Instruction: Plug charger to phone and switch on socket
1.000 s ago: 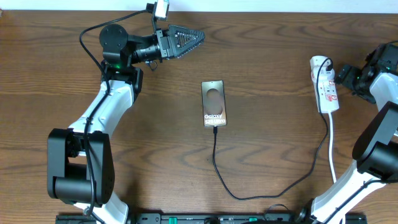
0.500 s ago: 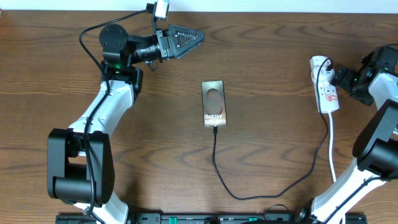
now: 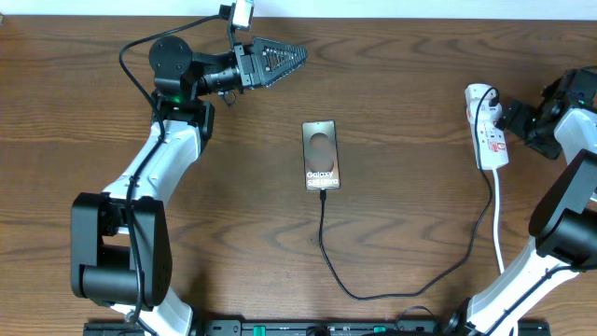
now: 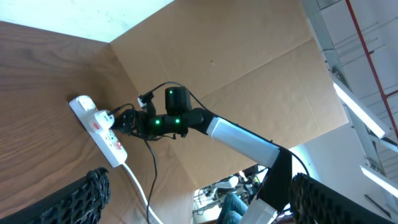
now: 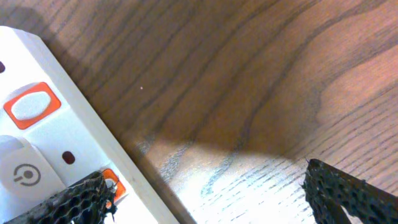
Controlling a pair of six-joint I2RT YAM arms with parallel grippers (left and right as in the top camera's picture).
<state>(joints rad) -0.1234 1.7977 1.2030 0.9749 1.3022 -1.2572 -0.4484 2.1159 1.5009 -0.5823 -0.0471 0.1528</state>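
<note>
The phone (image 3: 321, 154) lies flat mid-table, its bronze screen up. The thin black charger cable (image 3: 323, 233) meets the phone's near edge, loops across the front of the table and rises to a black plug in the socket (image 3: 488, 133). The socket is a white power strip at the right, also seen in the left wrist view (image 4: 102, 127) and the right wrist view (image 5: 37, 143), where its orange-red switches show. My right gripper (image 3: 508, 115) (image 5: 211, 199) is open and empty, one finger tip over the strip's edge at a switch. My left gripper (image 3: 280, 58) (image 4: 205, 205) is open and empty, raised over the middle of the table's back.
The socket's white cord (image 3: 497, 224) runs toward the front right, beside the right arm's base (image 3: 508, 289). The left arm's base (image 3: 196, 331) stands at the front left. A cardboard wall (image 4: 249, 68) stands behind the table's right side.
My right wrist has shifted slightly beside the socket. The left arm, phone and cable have not moved.
</note>
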